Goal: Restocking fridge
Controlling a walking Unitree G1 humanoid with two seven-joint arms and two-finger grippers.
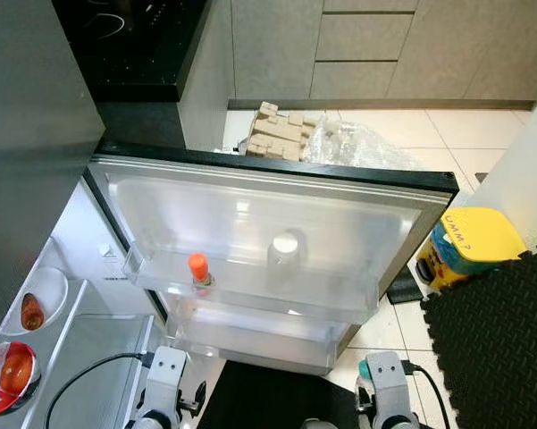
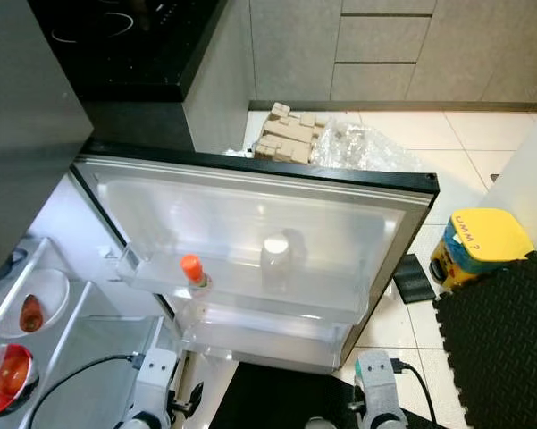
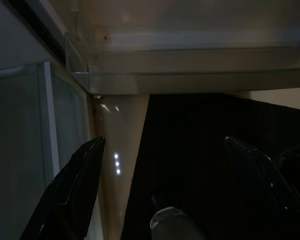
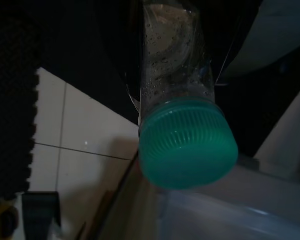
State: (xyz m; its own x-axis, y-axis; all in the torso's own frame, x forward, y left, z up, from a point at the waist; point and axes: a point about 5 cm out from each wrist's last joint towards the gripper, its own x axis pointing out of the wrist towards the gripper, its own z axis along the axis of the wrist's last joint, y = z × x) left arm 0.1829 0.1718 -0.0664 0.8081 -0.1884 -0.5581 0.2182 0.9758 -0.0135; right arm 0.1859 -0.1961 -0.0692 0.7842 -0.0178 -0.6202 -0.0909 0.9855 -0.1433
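Two bottles stand in the upper bin of the open fridge door [image 1: 277, 183], which spreads across the middle of the head views: one with an orange cap [image 1: 198, 267] left of centre and one with a white cap [image 1: 286, 245] just right of it, apart from each other. At the lower left of the frame we see the fridge shelves, with a white bowl [image 1: 49, 295] holding an orange-red fruit and a red-rimmed bowl [image 1: 9, 380] below it. Behind the door, at the upper middle, lie a stack of cardboard pieces [image 1: 277, 132] and crumpled clear plastic [image 1: 357, 143] on the tiled floor. A yellow-lidded container [image 1: 474, 243] sits at the right beside a black foam mat [image 1: 500, 349]. Our left pincer [image 3: 164, 165] hangs open and empty, its fingers [image 3: 72, 190] wide apart under the door's lower edge. Our right pincer grips a clear bottle with a green cap [image 4: 187, 145], held low near the door's bottom corner, cap toward the wrist camera.
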